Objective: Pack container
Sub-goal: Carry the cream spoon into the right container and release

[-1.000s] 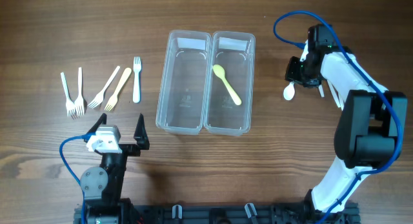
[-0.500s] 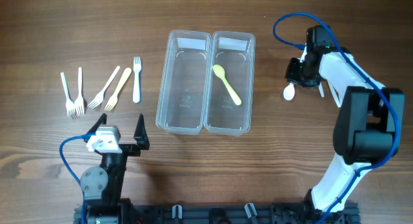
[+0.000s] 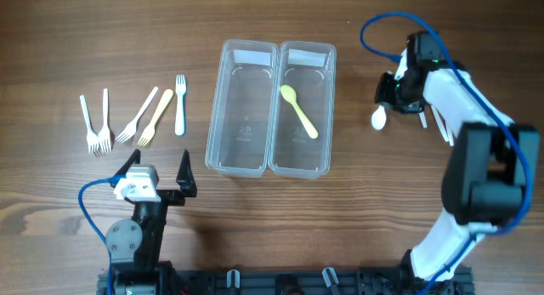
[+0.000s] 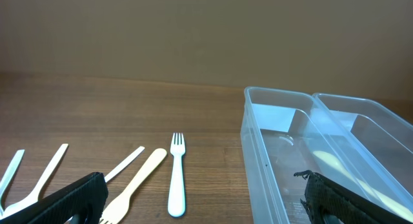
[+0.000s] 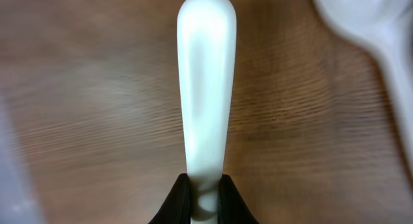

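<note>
Currently pinched at the neck: white plastic spoon (image 5: pixel 205 88), bowl pointing away from the right gripper (image 5: pixel 205 204). Jaws shut tight on the neck, black fingertips (image 5: pixel 177 201) pressed to either side. From overhead, out over bare wood to the right of the containers and well apart from them. Touching the wooden table (image 3: pixel 51 40) or raised off it: cannot tell.

Just beside it, upper right in the right wrist view: second pale translucent utensil (image 5: pixel 368 30), blurred.

Mid-table: two clear rectangular plastic tubs set side by side, long walls touching. Left tub (image 3: pixel 242 82), then right tub (image 3: pixel 313 74) holding a yellow-green plastic spoon (image 3: pixel 299 110) laid diagonally, bowl toward the far end.

Left of the tubs, a loose row of forks on the wood:
- two white plastic forks (image 3: pixel 87 125) (image 3: pixel 104 121), close together, tines toward the near edge
- slanted white fork (image 3: pixel 136 116)
- tan fork (image 3: pixel 155 117) just beside it, same slant
- straight white fork (image 3: pixel 180 104), nearest the tubs, tines pointing away

Near the front edge, below the forks: left gripper (image 3: pixel 159 166), jaws spread fully wide, nothing held, black fingers (image 4: pixel 71 201) at the lower corners of the left wrist view.
</note>
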